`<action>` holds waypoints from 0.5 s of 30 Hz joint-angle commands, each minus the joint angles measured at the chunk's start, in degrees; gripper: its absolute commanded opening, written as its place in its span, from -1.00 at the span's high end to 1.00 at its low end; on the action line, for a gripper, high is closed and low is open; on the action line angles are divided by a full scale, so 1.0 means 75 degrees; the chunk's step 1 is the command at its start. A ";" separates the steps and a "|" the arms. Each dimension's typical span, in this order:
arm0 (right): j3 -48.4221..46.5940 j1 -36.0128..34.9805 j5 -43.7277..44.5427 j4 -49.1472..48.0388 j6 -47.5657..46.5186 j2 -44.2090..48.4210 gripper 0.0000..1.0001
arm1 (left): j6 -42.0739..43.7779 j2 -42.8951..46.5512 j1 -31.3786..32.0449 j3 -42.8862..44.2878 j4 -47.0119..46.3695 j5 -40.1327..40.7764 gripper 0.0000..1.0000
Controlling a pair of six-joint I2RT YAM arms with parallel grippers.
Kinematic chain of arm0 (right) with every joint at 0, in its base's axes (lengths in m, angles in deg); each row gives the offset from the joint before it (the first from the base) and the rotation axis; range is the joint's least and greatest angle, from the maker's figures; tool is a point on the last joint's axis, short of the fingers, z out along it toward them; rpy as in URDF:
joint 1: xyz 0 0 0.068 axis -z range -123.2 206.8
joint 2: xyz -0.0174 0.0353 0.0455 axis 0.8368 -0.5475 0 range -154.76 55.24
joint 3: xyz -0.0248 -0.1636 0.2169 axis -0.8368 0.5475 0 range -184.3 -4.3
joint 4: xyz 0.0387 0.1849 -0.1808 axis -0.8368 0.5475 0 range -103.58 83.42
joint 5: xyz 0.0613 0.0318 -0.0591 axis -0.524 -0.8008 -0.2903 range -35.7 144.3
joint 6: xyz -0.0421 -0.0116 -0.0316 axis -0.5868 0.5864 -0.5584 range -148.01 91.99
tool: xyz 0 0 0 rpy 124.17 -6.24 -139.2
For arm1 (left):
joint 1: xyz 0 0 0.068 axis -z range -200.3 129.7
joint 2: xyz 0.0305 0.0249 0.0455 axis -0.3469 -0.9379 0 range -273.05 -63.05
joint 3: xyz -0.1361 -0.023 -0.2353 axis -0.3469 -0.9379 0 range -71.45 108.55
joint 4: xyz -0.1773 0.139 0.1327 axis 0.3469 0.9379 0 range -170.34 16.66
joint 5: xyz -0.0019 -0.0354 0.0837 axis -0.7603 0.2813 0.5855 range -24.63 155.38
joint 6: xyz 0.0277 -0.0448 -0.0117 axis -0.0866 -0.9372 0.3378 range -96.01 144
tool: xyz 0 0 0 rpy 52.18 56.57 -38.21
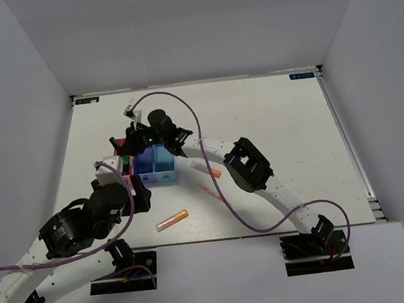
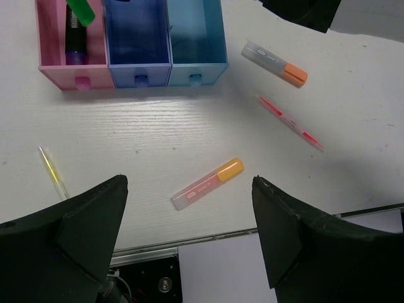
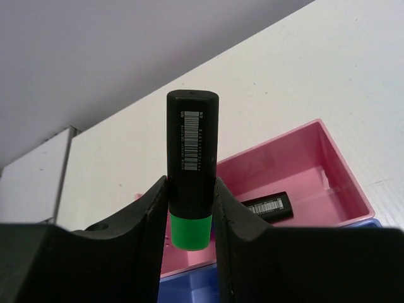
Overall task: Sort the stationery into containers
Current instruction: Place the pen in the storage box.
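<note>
Right wrist view: my right gripper [image 3: 191, 208] clamps a black-and-green highlighter [image 3: 191, 158], cap end down, above the pink bin [image 3: 328, 158].
Step in hand: I judge this a drop into pink; one purple-capped marker [image 2: 76, 38] lies there already.
Next move: lower, tilt the barrel along the bin, then release; a steep entry may leave it propped on the wall.
Left gripper [image 2: 189, 233]: jaws wide apart, holding nothing, hovering over the table [image 2: 158, 132].
Tray [image 2: 136, 69]: three joined narrow bins, smooth translucent plastic; dark blue [image 2: 136, 38] and light blue [image 2: 192, 31] hold nothing I can see.
Loose items: pink-and-orange highlighter [image 2: 208, 184] near the front edge; grey-and-orange one [image 2: 274, 63] and thin pink pen [image 2: 290, 122] right of the tray; slim yellow stick [image 2: 52, 172] at left.
Table surface: white, faint wood grain, matte.
</note>
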 commanded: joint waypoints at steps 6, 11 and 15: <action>-0.0381 -0.0130 0.0180 -0.0680 -0.0974 -0.0192 0.68 | 0.0095 0.0144 -0.0005 -0.0243 -0.0101 0.0044 -0.79; -0.0345 -0.0153 0.0156 -0.0587 -0.1127 -0.0075 0.06 | 0.0014 0.0367 -0.0005 -0.0337 0.0005 0.0009 -0.79; -0.0368 -0.0130 0.0145 -0.0376 -0.1396 0.0148 -0.06 | -0.0010 0.0426 -0.0016 -0.0360 0.0169 -0.0003 -0.79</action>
